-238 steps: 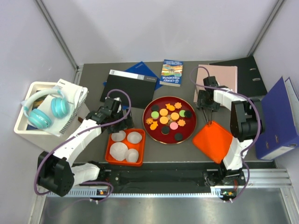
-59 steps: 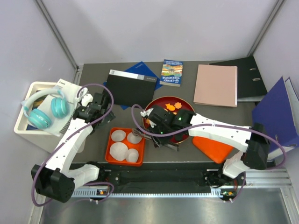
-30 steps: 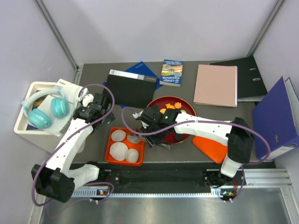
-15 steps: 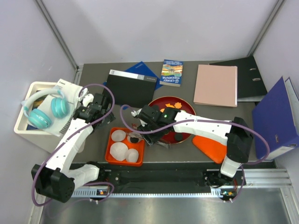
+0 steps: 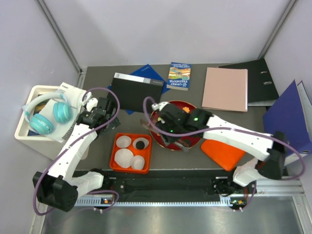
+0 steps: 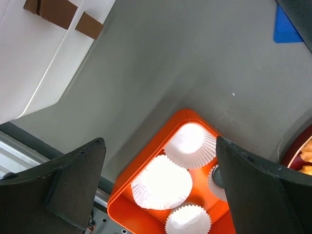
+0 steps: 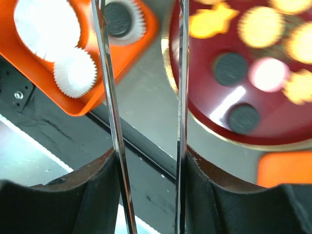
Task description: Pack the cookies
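Left gripper (image 6: 159,141) wide apart and right gripper (image 7: 141,48) partly open, both empty; black cookie (image 5: 141,144) in paper cup (image 5: 135,145); Canon booklet (image 5: 74,95).

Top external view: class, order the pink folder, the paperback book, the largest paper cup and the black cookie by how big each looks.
Largest to smallest:
1. pink folder
2. paperback book
3. largest paper cup
4. black cookie
No two look alike in size.

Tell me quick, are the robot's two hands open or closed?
Left end effector: open, holding nothing.
Right end effector: open, nothing between its long thin tips.
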